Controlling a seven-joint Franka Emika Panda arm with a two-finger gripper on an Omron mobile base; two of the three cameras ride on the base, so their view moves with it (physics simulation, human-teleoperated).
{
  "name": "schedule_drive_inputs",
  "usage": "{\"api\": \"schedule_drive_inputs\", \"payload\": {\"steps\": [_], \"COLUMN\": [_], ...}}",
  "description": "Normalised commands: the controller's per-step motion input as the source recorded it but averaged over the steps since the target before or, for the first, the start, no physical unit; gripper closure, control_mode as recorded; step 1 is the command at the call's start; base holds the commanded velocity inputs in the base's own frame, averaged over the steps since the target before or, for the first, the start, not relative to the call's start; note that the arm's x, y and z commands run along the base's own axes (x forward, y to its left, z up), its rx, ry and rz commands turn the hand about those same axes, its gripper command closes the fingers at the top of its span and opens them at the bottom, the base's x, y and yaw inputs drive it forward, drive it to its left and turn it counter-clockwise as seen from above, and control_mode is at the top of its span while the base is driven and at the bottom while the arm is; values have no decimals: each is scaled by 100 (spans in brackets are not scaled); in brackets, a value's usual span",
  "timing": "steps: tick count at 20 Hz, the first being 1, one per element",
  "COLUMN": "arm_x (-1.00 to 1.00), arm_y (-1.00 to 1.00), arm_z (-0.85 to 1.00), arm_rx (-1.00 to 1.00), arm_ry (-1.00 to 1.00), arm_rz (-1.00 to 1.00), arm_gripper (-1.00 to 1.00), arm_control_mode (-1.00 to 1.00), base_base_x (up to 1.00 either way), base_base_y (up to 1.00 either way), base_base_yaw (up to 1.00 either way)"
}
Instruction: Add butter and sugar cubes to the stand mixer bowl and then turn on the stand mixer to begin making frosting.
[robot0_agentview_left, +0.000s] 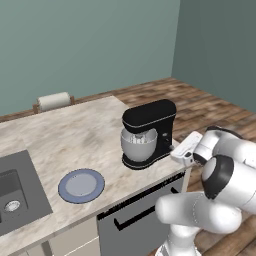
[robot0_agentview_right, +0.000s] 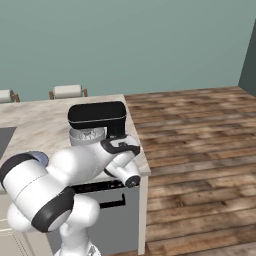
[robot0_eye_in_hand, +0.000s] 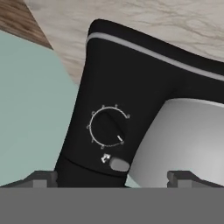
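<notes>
The black stand mixer stands near the counter's right front corner, with its silvery bowl under the head. My gripper is at the mixer's right side, close to its column. In the hand view the two finger tips stand wide apart, open, on either side of the column's lower part. Just ahead of my gripper are a round speed dial and a small grey lever, with the bowl to the right. From the right base view my gripper sits beside the mixer. Butter and sugar cubes are out of view.
A flat blue-grey plate lies on the marble counter left of the mixer. A dark sink is set in at the far left. The counter ends just right of the mixer, above wooden floor. Two chair backs stand behind the counter.
</notes>
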Motion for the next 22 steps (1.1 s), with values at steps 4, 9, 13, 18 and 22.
{"api": "schedule_drive_inputs", "payload": {"steps": [4, 9, 13, 18, 22], "arm_x": [0, 7, 29, 27, 9], "arm_y": [18, 10, 0, -2, -1], "arm_z": [0, 0, 0, -4, -15], "arm_rx": [0, 0, 0, 0, 0], "arm_ry": [0, 0, 0, 0, 0], "arm_rz": [-11, -4, 0, 0, 0], "arm_gripper": [-100, -100, -100, -100, -100], "arm_control_mode": [-100, -100, -100, -100, -100], "base_base_x": [0, 0, 0, 0, 0], "base_base_y": [0, 0, 0, 0, 0], "base_base_yaw": [0, 0, 0, 0, 0]}}
